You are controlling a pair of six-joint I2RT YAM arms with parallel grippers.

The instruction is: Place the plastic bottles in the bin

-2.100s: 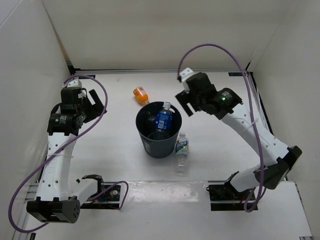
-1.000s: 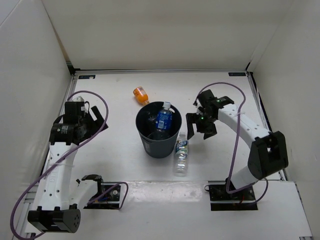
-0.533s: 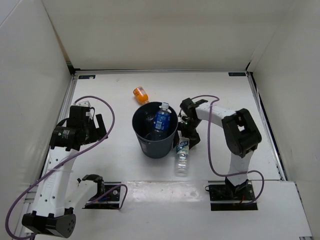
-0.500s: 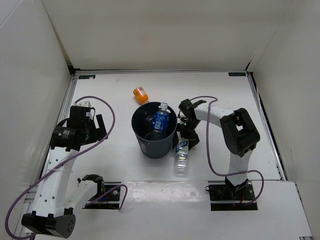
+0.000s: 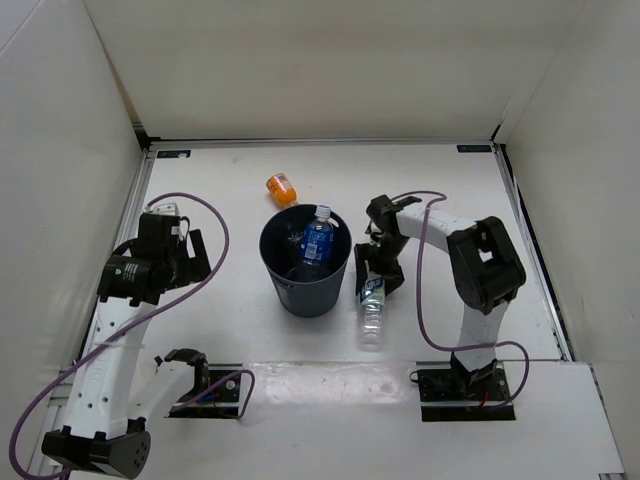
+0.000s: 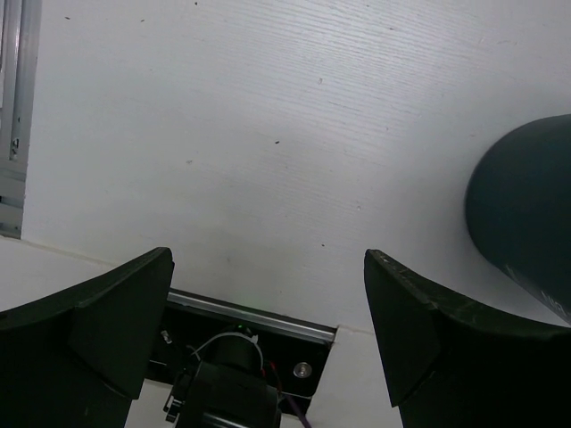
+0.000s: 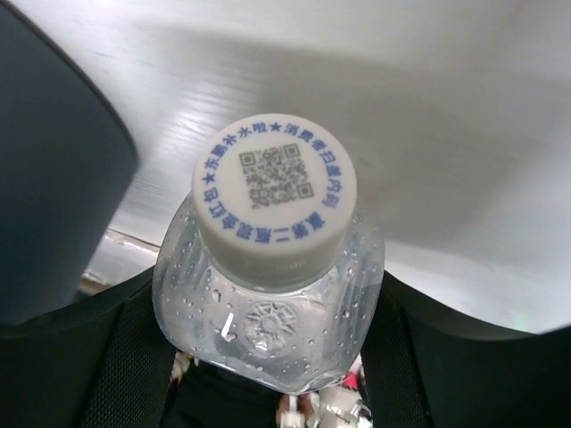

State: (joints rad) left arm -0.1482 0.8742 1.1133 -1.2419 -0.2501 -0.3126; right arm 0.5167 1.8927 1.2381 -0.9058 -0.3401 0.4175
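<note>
Right gripper (image 5: 378,274): closed on the shoulder of the clear plastic bottle with the white-blue label (image 7: 268,308), just below its white printed cap (image 7: 274,189); in the right wrist view no gap is seen between either dark finger (image 7: 116,357) and the bottle
Left gripper (image 6: 268,259): spread wide with nothing between the fingers, held over bare table well to the left of the bin
Bin: the round dark grey-blue plastic bin (image 5: 303,293) is stood upright between the two arms; the clear blue-labelled plastic bottle (image 5: 318,240) is already leaned inside it, and a fainter clear shape beside that bottle cannot be made out for certain
Held bottle: stretched toward the near edge just right of the bin, near its wall but apart from it; whether its base is off the table cannot be told
Orange bottle: the short orange plastic bottle (image 5: 282,188) is laid on its side just behind the bin, outside it
Step in hand: the grasp on the white-blue bottle is judged made, the lift not yet done
Next move: the bottle would have to be raised clear of the rim, carried left over the opening and let go; the bin could be knocked if the lift is kept low
Surface: the white table (image 5: 450,200) is matt and finely ribbed
Room: plain white walls (image 5: 320,70) are set on three sides, and a purple cable (image 5: 215,235) is looped from each arm
</note>
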